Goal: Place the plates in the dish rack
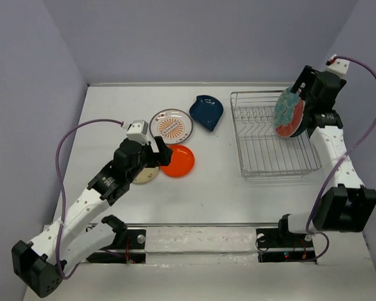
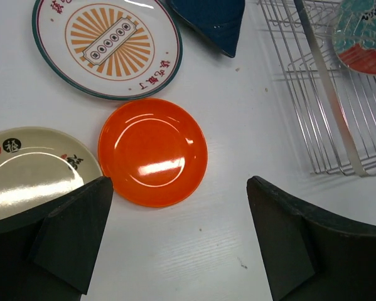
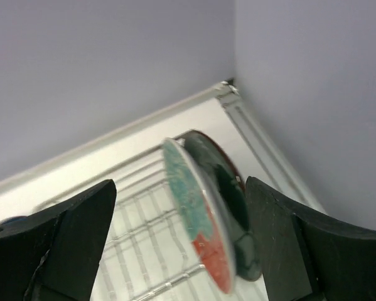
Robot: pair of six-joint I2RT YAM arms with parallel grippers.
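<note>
The large teal-and-red plate [image 1: 289,113] stands on edge in the silver dish rack [image 1: 272,160], at its far right. In the right wrist view the teal-and-red plate [image 3: 194,200] has the dark teal plate [image 3: 228,194] standing right behind it. My right gripper [image 3: 180,185] is open, its jaws wide apart short of both plates. My left gripper [image 2: 178,183] is open and empty, over the table by the orange plate [image 2: 153,150], with the cream plate [image 2: 31,172] under its left finger. The sunburst plate [image 2: 106,47] and dark blue plate [image 2: 209,19] lie beyond.
The rack [image 2: 338,125] lies to the right of the left gripper, its left and front slots bare. Purple walls close in the table at the back and both sides. The right arm [image 1: 338,157] runs along the rack's right side.
</note>
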